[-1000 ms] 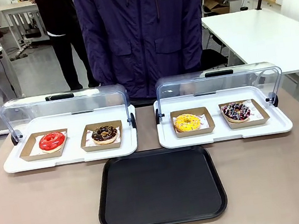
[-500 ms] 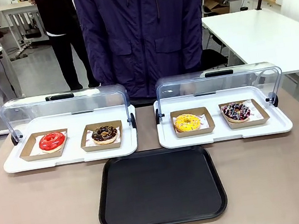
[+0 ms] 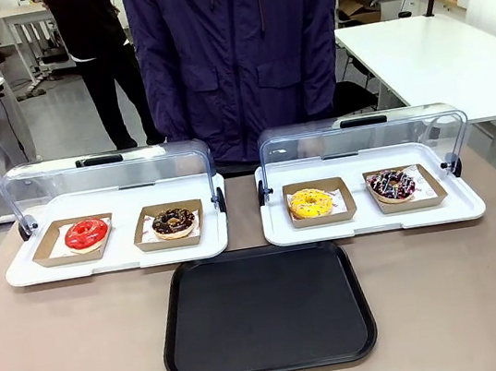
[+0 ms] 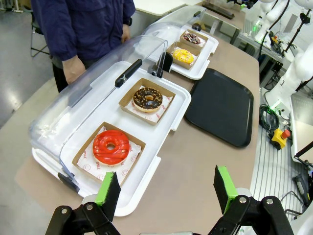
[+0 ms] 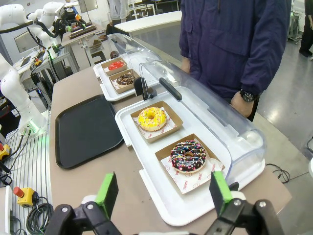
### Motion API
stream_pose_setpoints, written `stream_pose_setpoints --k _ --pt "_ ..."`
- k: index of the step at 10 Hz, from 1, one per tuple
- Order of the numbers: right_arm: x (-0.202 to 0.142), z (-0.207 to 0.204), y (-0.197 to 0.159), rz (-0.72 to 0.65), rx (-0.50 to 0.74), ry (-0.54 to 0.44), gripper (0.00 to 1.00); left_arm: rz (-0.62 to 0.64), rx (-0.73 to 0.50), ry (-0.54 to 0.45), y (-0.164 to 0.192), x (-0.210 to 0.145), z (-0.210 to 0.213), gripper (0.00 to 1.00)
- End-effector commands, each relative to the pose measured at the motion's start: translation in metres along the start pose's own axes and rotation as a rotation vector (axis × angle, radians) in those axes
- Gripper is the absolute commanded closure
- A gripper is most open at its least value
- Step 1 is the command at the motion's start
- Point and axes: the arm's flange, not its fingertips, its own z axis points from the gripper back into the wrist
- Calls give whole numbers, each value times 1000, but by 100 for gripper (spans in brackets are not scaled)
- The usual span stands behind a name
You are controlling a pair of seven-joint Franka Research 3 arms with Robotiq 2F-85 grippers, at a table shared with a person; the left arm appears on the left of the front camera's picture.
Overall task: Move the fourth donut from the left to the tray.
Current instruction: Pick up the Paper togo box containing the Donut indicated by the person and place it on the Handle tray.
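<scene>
Closest to the robot, the left gripper point(image 4: 166, 186) hangs over the brown table point(image 3: 69, 361) by the outer end of the left white tray point(image 3: 119, 259). Its green-padded fingers are spread wide with nothing between them. The right gripper point(image 5: 164, 191) hangs the same way, jaws wide apart and empty, by the outer end of the right white tray point(image 3: 375, 221). Next, at the middle of the table, lies the black tray point(image 3: 265, 312), bare, with its far rim just short of the two white trays. Beyond it, four donuts sit in a row, each in a shallow cardboard holder. A red donut point(image 3: 86, 234) and a gold-sprinkled chocolate donut point(image 3: 173, 221) are on the left white tray. A yellow donut point(image 3: 310, 202) and the fourth donut point(image 3: 392, 184), dark with white and pink drizzle, are on the right one. Both clear domed lids are swung back behind the donuts. Farthest off, a person point(image 3: 238, 56) in a dark blue jacket stands at the table's far edge.
</scene>
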Motion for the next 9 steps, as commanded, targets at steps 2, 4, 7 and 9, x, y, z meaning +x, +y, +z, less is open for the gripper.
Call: stream_pose_setpoints --k 2,4,7,9 --pt "1 0 0 9 4 -8 0 -10 1 -9 -4 0 0 0" --pt "1 0 0 9 4 -8 0 -10 1 -9 -4 0 0 0" --pt "1 0 0 9 4 -8 0 -10 1 -9 -4 0 0 0" --pt "1 0 0 9 4 -8 0 -10 1 -9 -4 0 0 0"
